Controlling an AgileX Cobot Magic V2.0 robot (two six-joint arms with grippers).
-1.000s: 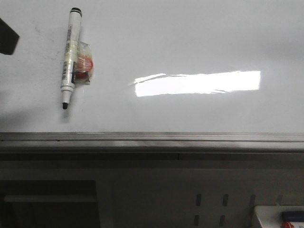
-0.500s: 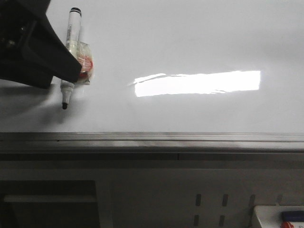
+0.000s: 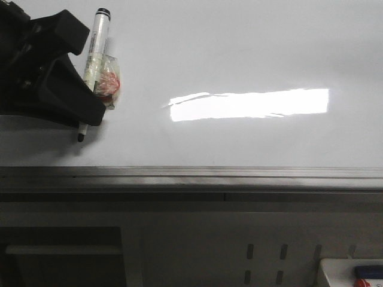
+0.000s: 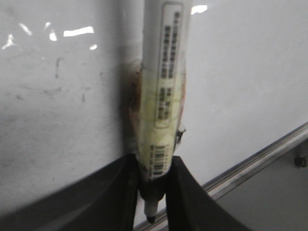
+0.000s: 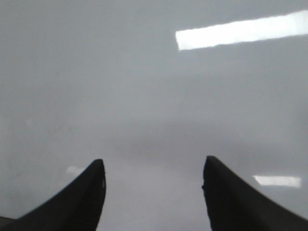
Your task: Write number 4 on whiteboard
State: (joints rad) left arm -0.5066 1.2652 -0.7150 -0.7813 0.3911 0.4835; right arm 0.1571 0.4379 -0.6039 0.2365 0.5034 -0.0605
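Observation:
The whiteboard (image 3: 239, 48) is glossy white with a grey edge rail (image 3: 239, 173) and a bright light reflection (image 3: 251, 103). No number 4 shows on it. A white marker (image 3: 96, 45) with yellowish tape and a small red-and-clear wrapped piece (image 3: 109, 81) lies on the board at far left, its black tip towards the rail. My left gripper (image 3: 84, 98) is shut on the marker's tip end. In the left wrist view both fingers press the marker (image 4: 161, 86) at the left gripper (image 4: 153, 173). My right gripper (image 5: 154, 168) is open and empty over bare whiteboard (image 5: 144, 86).
Below the rail there is a grey frame with slots and a white box (image 3: 350, 272) at the lower right corner. Faint dark smudges (image 4: 57, 72) mark the board beside the marker.
My left gripper came in from the left and closed round the marker. The marker has tilted a little, its cap end shifting right.

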